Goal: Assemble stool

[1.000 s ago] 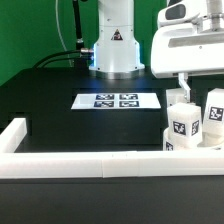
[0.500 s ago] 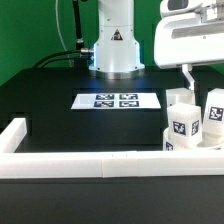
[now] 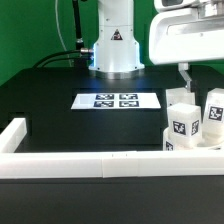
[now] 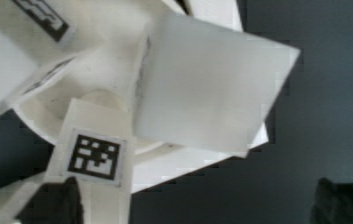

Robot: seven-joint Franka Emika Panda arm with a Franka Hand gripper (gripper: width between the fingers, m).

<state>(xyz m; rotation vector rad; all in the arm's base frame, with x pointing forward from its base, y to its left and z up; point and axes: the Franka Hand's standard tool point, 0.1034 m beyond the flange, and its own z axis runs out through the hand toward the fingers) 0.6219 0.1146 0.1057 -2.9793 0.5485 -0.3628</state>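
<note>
Right, notes by view.
Ext view, pincer: up over the parts cluster at the ext view's right, jaws wide apart, nothing held.
Ext view, stool parts: tagged white leg upright, another leg just beside it, both by the white border rail; seat not clearly made out.
Ext view, marker board: flat on black worktop, well apart from the parts.
Wrist view, leg: tagged, close under cam, over a round white part, prob the seat.
Wrist view, pincer fingertips: dark, spread, clear of the plastic.
Handling, judged: stiff, light, smooth plastic, may slip; grip a leg across its flat sides, mid-height, clear of the tag.
</note>
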